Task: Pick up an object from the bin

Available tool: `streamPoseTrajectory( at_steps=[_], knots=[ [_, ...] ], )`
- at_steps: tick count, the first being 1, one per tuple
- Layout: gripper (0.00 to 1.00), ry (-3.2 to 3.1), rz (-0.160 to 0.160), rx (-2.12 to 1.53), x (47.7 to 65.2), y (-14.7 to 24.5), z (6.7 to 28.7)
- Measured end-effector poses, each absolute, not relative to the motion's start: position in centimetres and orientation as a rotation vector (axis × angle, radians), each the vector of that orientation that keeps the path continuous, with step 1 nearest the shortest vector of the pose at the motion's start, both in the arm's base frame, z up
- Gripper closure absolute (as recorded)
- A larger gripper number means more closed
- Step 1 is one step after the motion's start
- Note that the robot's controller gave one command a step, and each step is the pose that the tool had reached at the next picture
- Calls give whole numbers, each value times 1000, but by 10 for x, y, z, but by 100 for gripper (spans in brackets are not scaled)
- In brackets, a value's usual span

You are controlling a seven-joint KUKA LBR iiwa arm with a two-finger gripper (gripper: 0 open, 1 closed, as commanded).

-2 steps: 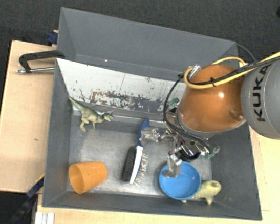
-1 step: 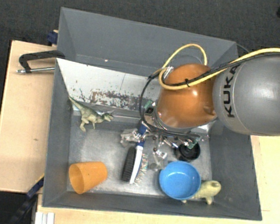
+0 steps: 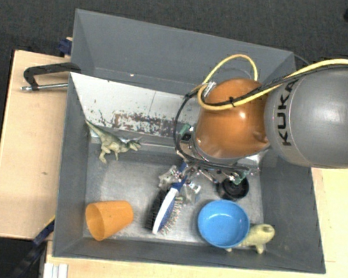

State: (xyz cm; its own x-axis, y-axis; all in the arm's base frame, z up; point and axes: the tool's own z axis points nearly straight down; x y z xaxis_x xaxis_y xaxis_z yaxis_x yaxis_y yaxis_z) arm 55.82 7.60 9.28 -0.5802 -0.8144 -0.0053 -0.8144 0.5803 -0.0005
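From above, the gripper [image 3: 181, 180] hangs below the arm's orange cover, up and left of the blue bowl [image 3: 222, 223], over the top end of a blue-and-white brush [image 3: 164, 210] lying just left of the bowl. Whether it is spread or pinching the brush, I cannot tell. An orange cup [image 3: 108, 218] lies further left

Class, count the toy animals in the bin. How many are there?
2: a green dinosaur at the back left, a pale yellow animal beside the blue bowl. The arm may hide others.
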Motion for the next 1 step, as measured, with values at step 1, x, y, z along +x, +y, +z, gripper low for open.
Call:
streamPoseTrajectory(
  at_steps=[1],
  knots=[
    [100, 2833, -1, -1319, 574, 132, 240]
  ],
)
